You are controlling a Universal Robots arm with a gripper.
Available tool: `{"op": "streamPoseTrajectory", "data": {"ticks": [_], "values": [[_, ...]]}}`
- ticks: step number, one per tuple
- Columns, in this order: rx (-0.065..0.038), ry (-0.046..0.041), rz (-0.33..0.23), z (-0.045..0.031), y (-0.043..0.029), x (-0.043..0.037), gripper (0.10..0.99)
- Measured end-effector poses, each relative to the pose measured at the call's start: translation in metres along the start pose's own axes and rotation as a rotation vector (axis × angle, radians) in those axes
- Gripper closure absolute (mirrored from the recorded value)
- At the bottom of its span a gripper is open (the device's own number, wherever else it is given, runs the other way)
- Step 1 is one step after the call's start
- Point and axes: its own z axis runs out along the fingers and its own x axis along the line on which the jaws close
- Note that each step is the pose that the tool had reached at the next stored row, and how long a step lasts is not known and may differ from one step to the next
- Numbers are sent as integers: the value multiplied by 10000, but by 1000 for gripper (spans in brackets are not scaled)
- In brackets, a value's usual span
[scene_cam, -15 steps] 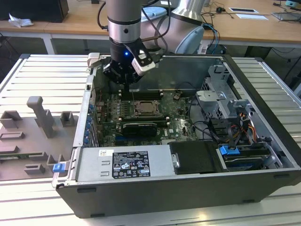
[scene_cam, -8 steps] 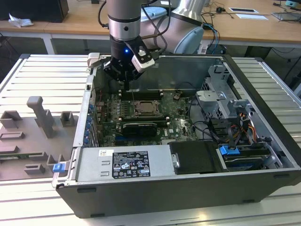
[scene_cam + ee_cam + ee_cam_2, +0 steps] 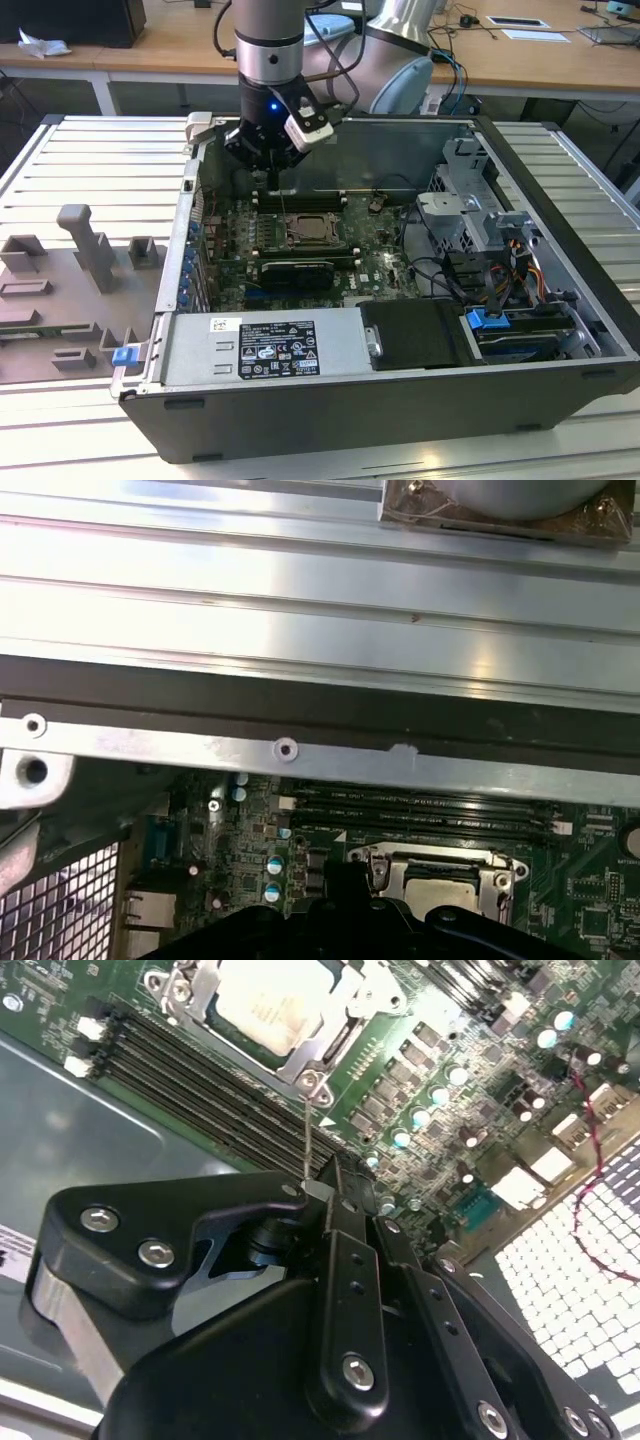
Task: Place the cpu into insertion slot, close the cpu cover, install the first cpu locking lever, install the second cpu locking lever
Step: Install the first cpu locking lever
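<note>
A ribbed metal surface (image 3: 80, 160) carries an open computer case (image 3: 400, 390), with wooden desks behind. At the exterior view's left, well apart from the jaws, grey plastic fixtures (image 3: 85, 250) stand on the surface. The gripper (image 3: 272, 165) hangs inside the case over the green circuit board (image 3: 380, 262), its jaws shut on nothing close beside a thin wire lever (image 3: 307, 1140), as far as the second wrist view shows. Just beyond the jaws sits the insertion slot (image 3: 311, 232), with the cpu (image 3: 272, 1000) lying in it and the cpu cover (image 3: 335, 1030) down around its pale face. Long black memory slots (image 3: 200, 1085) run between jaws and socket.
</note>
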Motion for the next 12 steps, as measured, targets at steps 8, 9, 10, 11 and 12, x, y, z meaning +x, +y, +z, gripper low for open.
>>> {"op": "streamPoseTrajectory", "data": {"ticks": [8, 9, 10, 11, 12], "values": [[0, 0, 0, 17, 6, -192, 980], [0, -1, 1, 20, 4, -224, 980], [0, 0, 1, 21, 2, -248, 980], [0, 1, -1, 23, 0, -273, 980], [0, 0, 0, 25, -2, -293, 980]]}}
